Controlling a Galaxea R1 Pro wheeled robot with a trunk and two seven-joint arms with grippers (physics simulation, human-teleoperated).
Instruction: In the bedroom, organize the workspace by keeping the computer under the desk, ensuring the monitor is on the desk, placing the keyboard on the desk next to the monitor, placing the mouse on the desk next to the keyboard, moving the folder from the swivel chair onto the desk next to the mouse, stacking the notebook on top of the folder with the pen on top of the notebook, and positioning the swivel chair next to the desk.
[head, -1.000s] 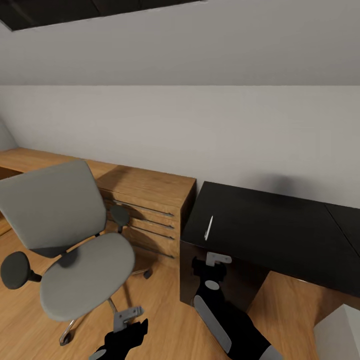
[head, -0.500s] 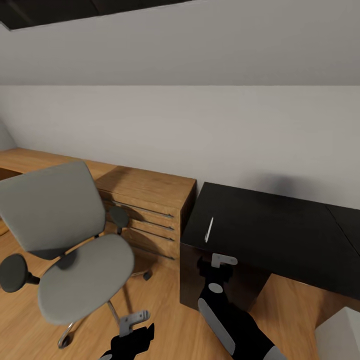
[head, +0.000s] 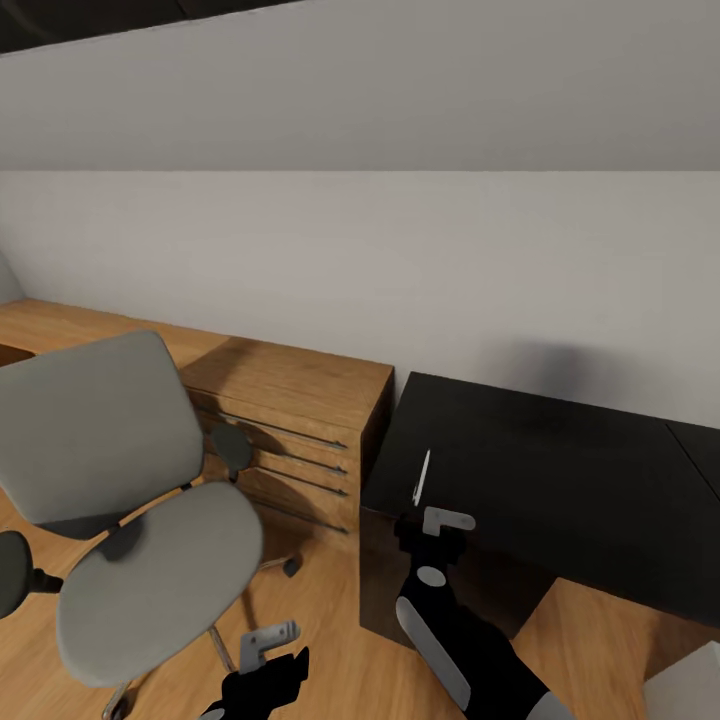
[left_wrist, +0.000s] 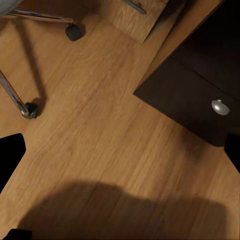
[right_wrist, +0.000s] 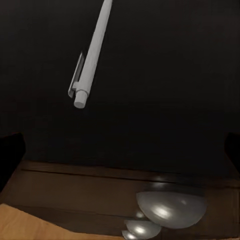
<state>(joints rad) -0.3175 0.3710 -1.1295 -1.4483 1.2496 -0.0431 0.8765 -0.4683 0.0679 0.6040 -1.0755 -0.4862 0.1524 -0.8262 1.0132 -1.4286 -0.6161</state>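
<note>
Pen (head: 422, 476) lies on my desk (head: 560, 480) — right gripper (head: 434, 527) just short, fingers apart; left gripper (head: 262, 648) low, spread unclear.

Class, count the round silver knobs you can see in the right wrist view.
3, on the black drawer unit under the desk edge: the nearest knob, a second knob below it, and a third knob partly cut off; others may be hidden.

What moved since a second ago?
Mostly the camera: the whole head view slid a bit, so the swivel chair sits further left and lower. The right end effector crept toward the pen. Nothing was grabbed or dropped. The pen stays lying near the edge of the desk.
</note>
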